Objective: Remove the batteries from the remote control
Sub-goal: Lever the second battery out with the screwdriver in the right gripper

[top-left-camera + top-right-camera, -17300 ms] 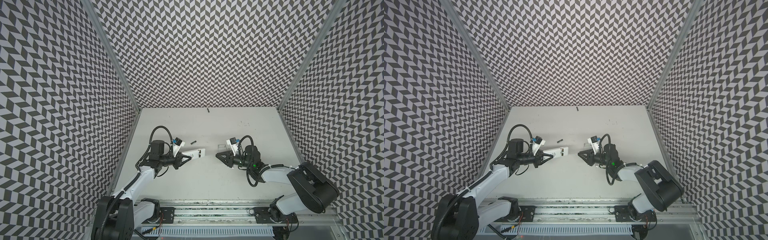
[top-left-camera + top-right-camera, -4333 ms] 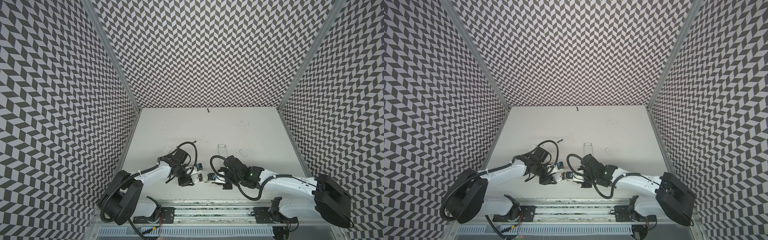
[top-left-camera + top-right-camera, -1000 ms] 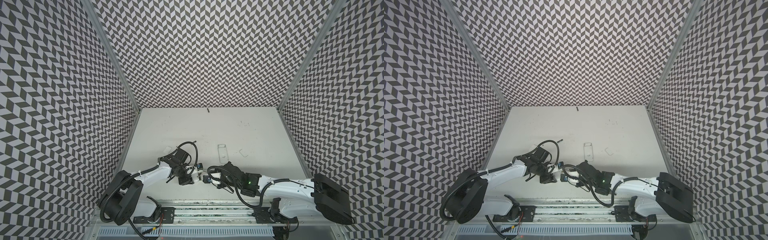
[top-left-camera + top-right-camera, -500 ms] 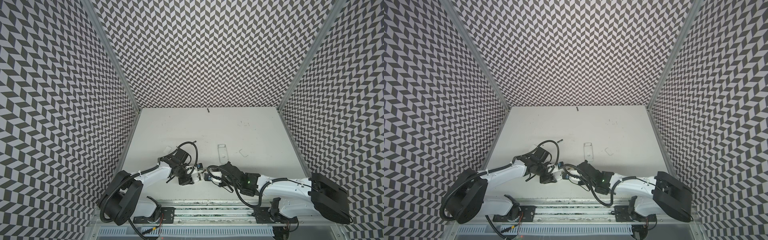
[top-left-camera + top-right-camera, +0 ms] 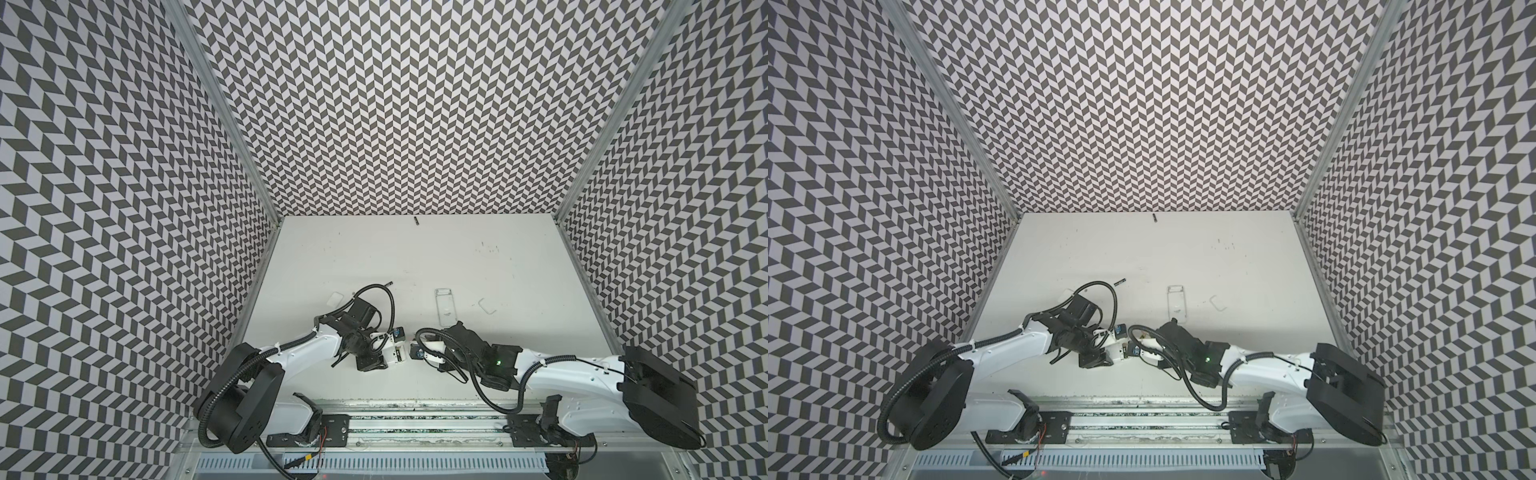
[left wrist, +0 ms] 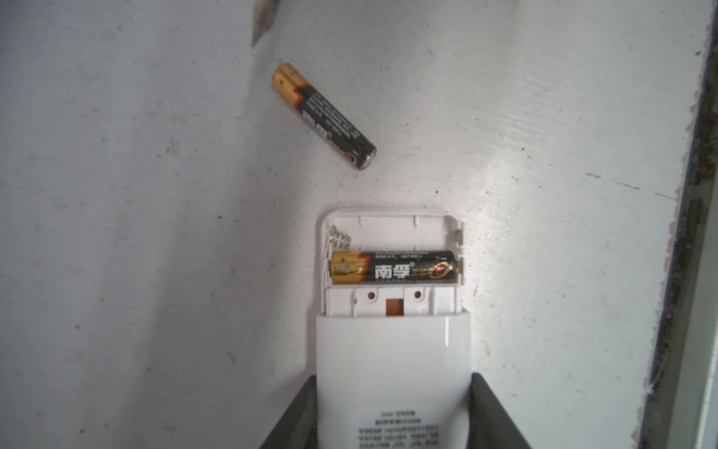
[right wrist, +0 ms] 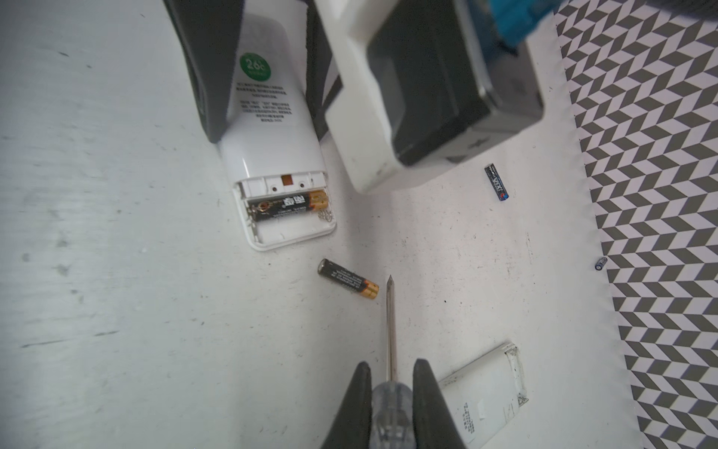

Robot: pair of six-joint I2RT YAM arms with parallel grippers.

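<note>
My left gripper [image 6: 393, 392] is shut on the white remote control [image 6: 392, 350], which lies back up with its compartment uncovered. One of the batteries [image 6: 392, 268], black with a gold end, sits in the inner slot; the outer slot is empty. Another battery [image 7: 347, 278] lies loose on the table just past the remote's [image 7: 272, 128] end. My right gripper [image 7: 389, 369] is shut on the clear-handled screwdriver [image 7: 390, 330], whose tip hangs beside the loose battery's gold end. In both top views the two grippers [image 5: 392, 357] [image 5: 1136, 349] meet near the table's front edge.
A second white remote [image 5: 444, 307] lies mid-table, with a loose cover [image 5: 487, 306] to its right and another [image 5: 335, 298] at the left. A dark battery [image 7: 496, 182] lies behind my left arm, and one [image 5: 416, 221] at the back wall. The front rail is close.
Since the oldest frames both arms have come from mid-table to the front edge. Over the last second the right arm has shifted only slightly; both grips are unchanged.
</note>
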